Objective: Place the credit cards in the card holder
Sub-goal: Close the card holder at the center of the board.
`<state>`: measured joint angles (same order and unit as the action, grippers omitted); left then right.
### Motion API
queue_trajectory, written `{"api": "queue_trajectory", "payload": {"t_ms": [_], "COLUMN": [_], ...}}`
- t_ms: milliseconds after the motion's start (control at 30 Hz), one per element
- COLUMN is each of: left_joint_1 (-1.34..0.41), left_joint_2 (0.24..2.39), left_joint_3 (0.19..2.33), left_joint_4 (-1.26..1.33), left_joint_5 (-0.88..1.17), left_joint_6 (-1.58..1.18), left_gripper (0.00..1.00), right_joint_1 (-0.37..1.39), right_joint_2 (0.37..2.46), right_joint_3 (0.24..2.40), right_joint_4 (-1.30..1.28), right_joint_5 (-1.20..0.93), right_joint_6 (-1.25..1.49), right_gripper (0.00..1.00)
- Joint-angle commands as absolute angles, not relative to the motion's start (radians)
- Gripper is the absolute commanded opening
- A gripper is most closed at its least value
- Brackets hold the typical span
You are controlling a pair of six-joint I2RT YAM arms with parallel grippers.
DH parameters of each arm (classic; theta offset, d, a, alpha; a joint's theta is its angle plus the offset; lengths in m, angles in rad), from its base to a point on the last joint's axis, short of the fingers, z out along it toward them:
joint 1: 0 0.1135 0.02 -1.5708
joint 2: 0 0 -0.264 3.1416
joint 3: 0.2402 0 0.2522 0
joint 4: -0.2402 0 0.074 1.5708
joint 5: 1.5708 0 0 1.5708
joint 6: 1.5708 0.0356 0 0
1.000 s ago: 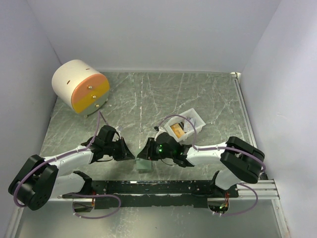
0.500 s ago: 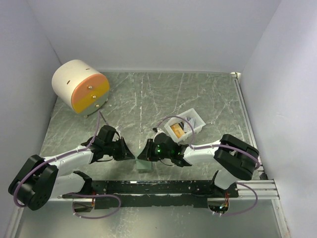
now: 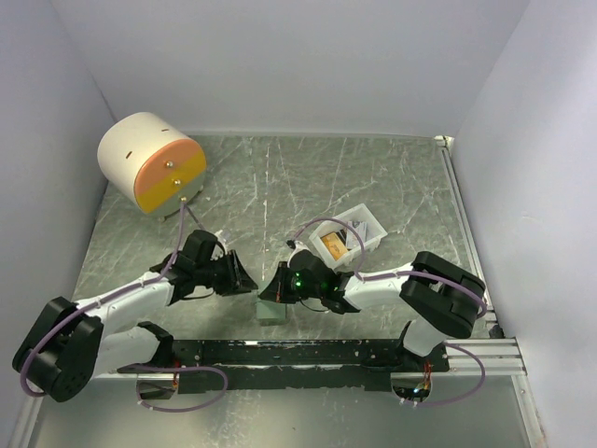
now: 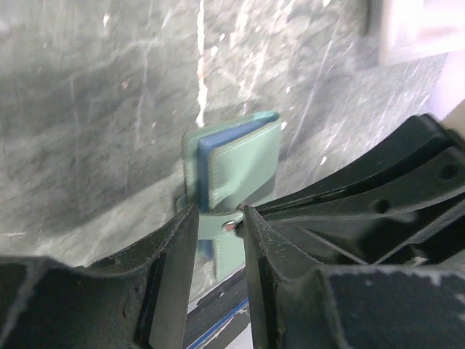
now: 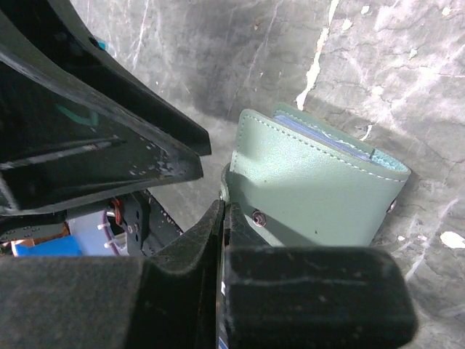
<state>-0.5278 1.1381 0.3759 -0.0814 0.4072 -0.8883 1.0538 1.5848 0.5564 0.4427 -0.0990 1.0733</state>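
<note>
The sage-green card holder [image 3: 271,311] lies folded on the marble table between my two grippers, and a pale blue lining shows at its edge [image 4: 243,163]. My left gripper [image 4: 216,218] is open a little, its fingers standing on either side of the holder's snap tab without pinching it. My right gripper [image 5: 225,207] is shut on the holder's thin left edge, beside the snap button [image 5: 257,217]. An orange-gold credit card [image 3: 334,245] lies in the white tray [image 3: 368,224], behind the right arm.
A round cream-and-orange drawer cabinet [image 3: 154,166] stands at the back left. The black base rail [image 3: 298,353] runs along the near edge, just in front of the holder. White walls close in on three sides.
My left gripper's jaws have parted and let go of the holder's tab. My right gripper's jaws have closed on the holder's edge. The holder has stayed in place.
</note>
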Motion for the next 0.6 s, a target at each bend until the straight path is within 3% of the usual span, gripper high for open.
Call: {"api": "queue_trajectory", "payload": {"t_ms": [0,567], "left_joint_1": [-0.509,-0.506], "left_joint_2": [1.139,1.349], "left_joint_3": [0.437,0.458], "left_joint_4": [-0.060,0.020], "left_joint_5": [0.384,0.445], "left_joint_6": [-0.880,-0.796], "left_gripper": [0.43,0.33], "right_joint_1": [1.057,1.057], "right_joint_2": [1.568,1.534], "right_joint_3": [0.565,0.555], "right_joint_4": [0.436,0.395], "right_joint_5": [-0.078,-0.068], "right_joint_6": [1.057,1.059], "right_gripper": [0.00,0.00]}}
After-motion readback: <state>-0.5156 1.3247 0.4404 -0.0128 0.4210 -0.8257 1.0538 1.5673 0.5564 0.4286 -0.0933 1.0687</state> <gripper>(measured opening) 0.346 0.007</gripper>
